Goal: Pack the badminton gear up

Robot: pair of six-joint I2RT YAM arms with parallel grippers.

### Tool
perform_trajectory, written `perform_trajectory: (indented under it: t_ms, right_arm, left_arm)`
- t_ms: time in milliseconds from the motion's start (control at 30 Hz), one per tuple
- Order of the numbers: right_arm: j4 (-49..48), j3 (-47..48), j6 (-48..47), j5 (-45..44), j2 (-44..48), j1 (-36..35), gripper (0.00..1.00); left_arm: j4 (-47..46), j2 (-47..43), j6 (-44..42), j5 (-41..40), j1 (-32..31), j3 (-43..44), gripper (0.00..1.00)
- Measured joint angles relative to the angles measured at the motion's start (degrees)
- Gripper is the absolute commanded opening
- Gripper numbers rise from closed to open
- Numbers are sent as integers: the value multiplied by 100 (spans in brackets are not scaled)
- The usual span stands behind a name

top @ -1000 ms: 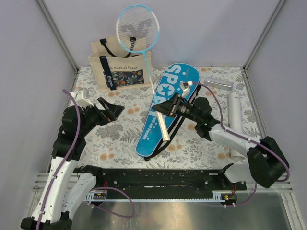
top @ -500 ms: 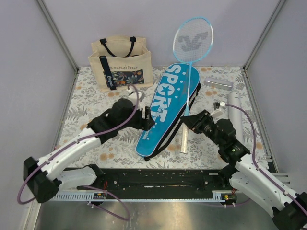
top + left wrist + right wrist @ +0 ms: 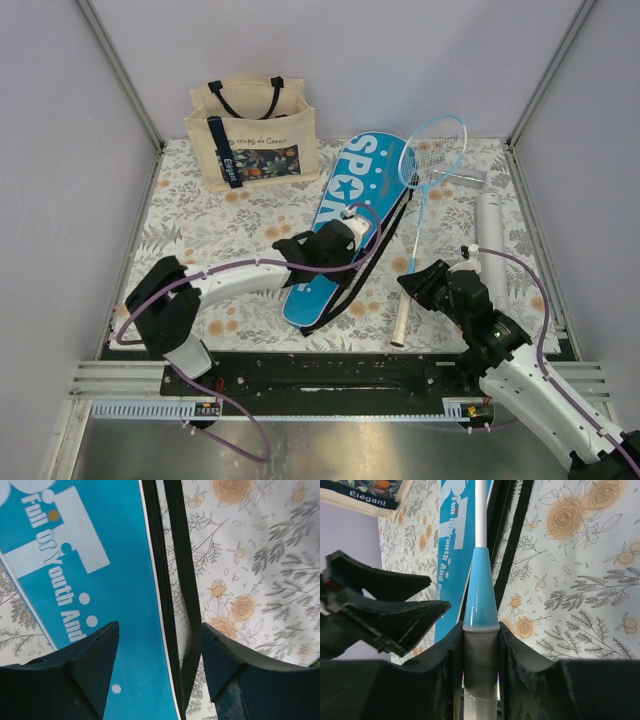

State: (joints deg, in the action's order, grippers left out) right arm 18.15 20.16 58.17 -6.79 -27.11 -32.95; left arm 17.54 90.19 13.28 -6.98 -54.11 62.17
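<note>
Right gripper (image 3: pixel 481 632) clamped on the handle of a racket (image 3: pixel 431 152), whose head points toward the far right corner of the table (image 3: pixel 200 215). Left gripper (image 3: pixel 159 635), jaws apart and holding nothing, sits over the black edge of the blue case (image 3: pixel 350 200), which lies diagonally at the table's centre. White tube (image 3: pixel 490 235) lies along the right edge.

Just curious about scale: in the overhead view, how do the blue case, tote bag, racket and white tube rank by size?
1. blue case, largest overall.
2. tote bag or racket: the racket looks longer, the bag bulkier, so no clear order.
3. white tube, smallest.
</note>
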Motion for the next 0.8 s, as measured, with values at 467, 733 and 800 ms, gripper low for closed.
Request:
perform_trajectory:
  t_ms: [467,733,800]
  right_arm:
    - [1325,-68,278,35,962,0,0]
    - [2090,11,452,42,1377,0,0]
    - [2218,70,472,44,1408,0,0]
  left_arm:
    - [-302,1360,-391,-310,-140,313,26]
    - [-337,1462,-280,-398,-138,570,0]
    - [-350,1462,-216,-393,-118,610,0]
